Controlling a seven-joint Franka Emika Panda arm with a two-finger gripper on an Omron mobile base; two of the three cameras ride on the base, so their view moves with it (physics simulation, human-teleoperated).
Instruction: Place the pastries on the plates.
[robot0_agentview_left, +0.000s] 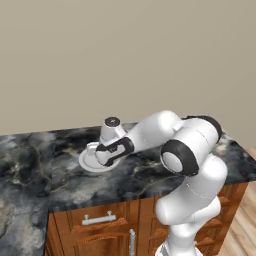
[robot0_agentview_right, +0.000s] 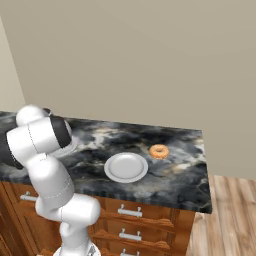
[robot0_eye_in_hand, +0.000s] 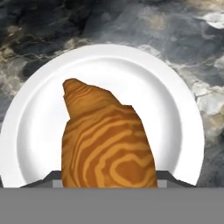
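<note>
Croissant: orange-brown, lighter wavy banding. Plates: plain white. Doughnut: golden-orange. Countertop: black marble, grey-white veining. Cabinet: reddish-brown wood, silver handles.

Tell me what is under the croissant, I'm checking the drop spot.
A white plate lies beneath the croissant held in the gripper. The croissant hides the plate's middle, so contact cannot be judged.

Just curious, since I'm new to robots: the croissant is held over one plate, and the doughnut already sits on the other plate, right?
Not quite. The doughnut lies on the dark counter beside the bare plate, not on it, as the right base view shows. The croissant is indeed held over the other plate.
</note>
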